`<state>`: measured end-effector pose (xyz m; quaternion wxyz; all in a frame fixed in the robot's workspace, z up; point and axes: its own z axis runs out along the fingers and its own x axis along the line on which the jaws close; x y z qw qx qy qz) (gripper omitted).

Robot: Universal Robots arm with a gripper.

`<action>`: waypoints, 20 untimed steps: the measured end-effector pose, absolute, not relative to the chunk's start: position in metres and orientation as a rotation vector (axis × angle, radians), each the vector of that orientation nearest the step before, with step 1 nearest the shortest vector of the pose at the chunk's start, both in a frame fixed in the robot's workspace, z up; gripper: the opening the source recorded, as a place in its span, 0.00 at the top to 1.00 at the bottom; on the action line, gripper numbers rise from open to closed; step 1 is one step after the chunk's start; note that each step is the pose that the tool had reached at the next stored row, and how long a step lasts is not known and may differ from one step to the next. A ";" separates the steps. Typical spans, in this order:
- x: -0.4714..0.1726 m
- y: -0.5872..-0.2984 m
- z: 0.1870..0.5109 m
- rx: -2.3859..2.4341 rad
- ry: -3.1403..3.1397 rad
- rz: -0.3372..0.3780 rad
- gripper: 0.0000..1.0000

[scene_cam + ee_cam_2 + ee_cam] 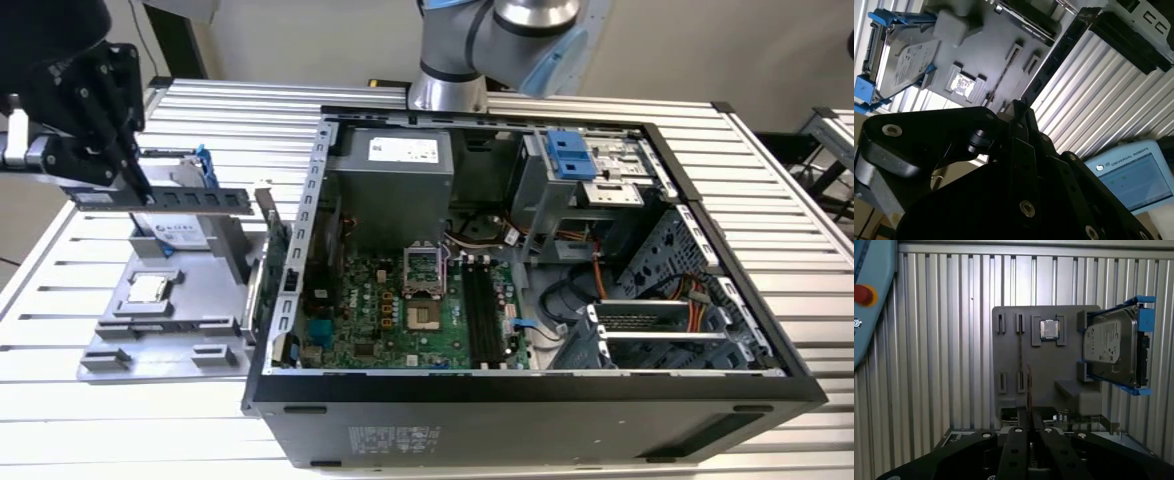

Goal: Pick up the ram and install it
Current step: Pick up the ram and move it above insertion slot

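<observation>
Metal slats make up the tabletop (40, 260). In the upper left of the exterior view my tool (134, 188) is pinched narrow on the ram (187, 200). I grip the stick off-centre, so it lies level with its longer free end pointing toward the exterior view's right. It hangs over the grey tray (147, 345), in front of the blue-framed hard drive (180, 237).

Just past the stick's free end stands a card with a metal bracket (274, 250), and beyond it the left wall of the open computer case (534, 390). The top of the case is open. The black slots (483, 315) on the motherboard (387, 320) lie well apart from the stick.

The first wrist view shows the ram (1029, 390) edge-on, a thin line rising from my tool (1028, 429). Beyond it are the tray (1054, 370), a processor chip (1049, 329) and the hard drive (1111, 347). The second wrist view adds a teach pendant (1134, 177) near the case.
</observation>
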<state>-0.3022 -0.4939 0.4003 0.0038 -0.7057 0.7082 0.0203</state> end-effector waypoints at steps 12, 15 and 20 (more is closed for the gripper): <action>-0.290 -0.494 0.400 -2.221 2.229 0.086 1.00; -0.281 -0.494 0.400 -2.221 2.230 0.087 1.00; -0.267 -0.494 0.400 -2.222 2.230 0.088 1.00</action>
